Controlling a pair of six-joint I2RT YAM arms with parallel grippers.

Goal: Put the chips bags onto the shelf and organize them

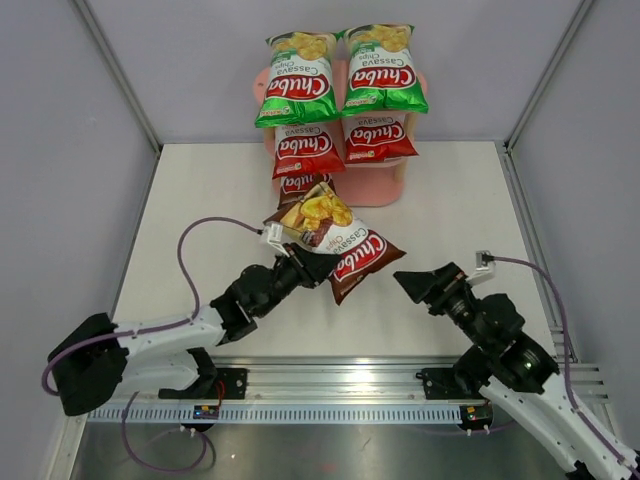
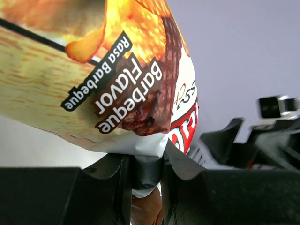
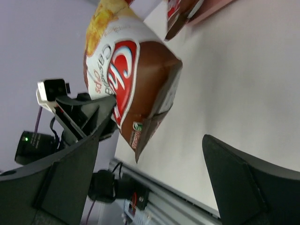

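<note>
On shelf: green bags top, red bags mid (brown one below); L claw grips brown bag, R claw wide.

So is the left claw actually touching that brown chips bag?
Touching. The left wrist view shows the left gripper shut on the brown chips bag, with the bag's sealed edge pinched between its two fingers.

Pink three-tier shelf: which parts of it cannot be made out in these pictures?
Top view: glossy green bags and red bags cover most of the pink shelf.
Top view: the held dark brown bag hides part of its lowest tier.
Right wrist view: top edge cuts all but a corner.
</note>
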